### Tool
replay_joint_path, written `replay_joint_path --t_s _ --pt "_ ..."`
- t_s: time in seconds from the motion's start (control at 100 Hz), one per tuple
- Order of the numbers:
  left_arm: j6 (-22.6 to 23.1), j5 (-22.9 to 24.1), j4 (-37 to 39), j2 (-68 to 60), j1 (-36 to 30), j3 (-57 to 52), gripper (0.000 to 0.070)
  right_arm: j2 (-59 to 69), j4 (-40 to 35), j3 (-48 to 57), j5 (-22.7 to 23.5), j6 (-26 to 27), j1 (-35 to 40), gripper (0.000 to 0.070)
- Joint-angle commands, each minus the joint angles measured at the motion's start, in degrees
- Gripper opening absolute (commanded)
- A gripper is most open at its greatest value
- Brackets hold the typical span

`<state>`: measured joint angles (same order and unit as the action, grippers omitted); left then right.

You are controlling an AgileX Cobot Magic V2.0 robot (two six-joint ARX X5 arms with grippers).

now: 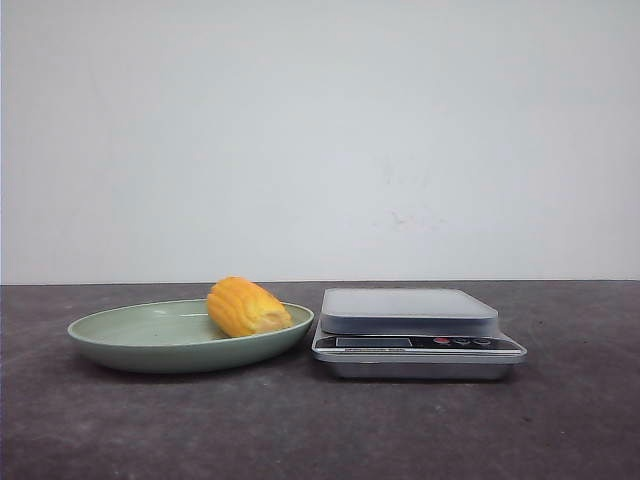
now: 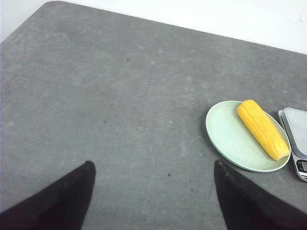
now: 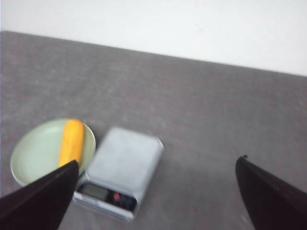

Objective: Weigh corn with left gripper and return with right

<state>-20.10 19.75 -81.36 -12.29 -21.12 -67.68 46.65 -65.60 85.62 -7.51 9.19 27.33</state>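
Both hands hang above the counter (image 1: 320, 430), fingers spread wide and empty — left hand (image 2: 153, 191), right hand (image 3: 156, 191). The corn (image 1: 247, 307) lies on the plate's (image 1: 130, 340) right side, just beside the scale (image 1: 410, 320).

Scale (image 1: 417, 345) display: dark, no digits readable
Scale buttons: markings too small to read
Other text: none readable
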Motion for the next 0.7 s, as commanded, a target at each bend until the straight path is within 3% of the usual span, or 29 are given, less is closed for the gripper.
replay_joint_path --t_s 0.0,0.33,0.44,0.59,0.65,0.69 --pt "1.2 0.3 -0.9 0.2 -0.2 -0.7 0.0474 -1.6 -2.6 0.9 -0.3 1.2 0.3 0.0642" --pt "3.1 -2.2 -0.5 0.2 -0.2 -0.6 0.0474 -19.4 -6.0 -3.7 -0.3 5.5 0.2 0.0624" --pt "4.2 -4.0 1.4 0.2 -0.3 0.2 0.0469 -23.7 -5.5 -6.9 -1.0 5.4 0.1 0.0577" --pt "6.0 -4.9 6.1 0.2 -0.3 3.0 0.0469 -26.0 -3.4 -13.6 -0.5 5.3 -0.2 0.0571" --pt "6.2 -5.4 8.0 0.2 -0.3 4.5 0.0463 -26.2 -1.8 -16.4 0.0 5.1 -0.3 0.0520" --pt "6.1 -5.9 9.3 0.2 -0.3 5.4 0.0427 -26.2 -0.3 -18.6 0.0 5.1 -0.3 0.0447"
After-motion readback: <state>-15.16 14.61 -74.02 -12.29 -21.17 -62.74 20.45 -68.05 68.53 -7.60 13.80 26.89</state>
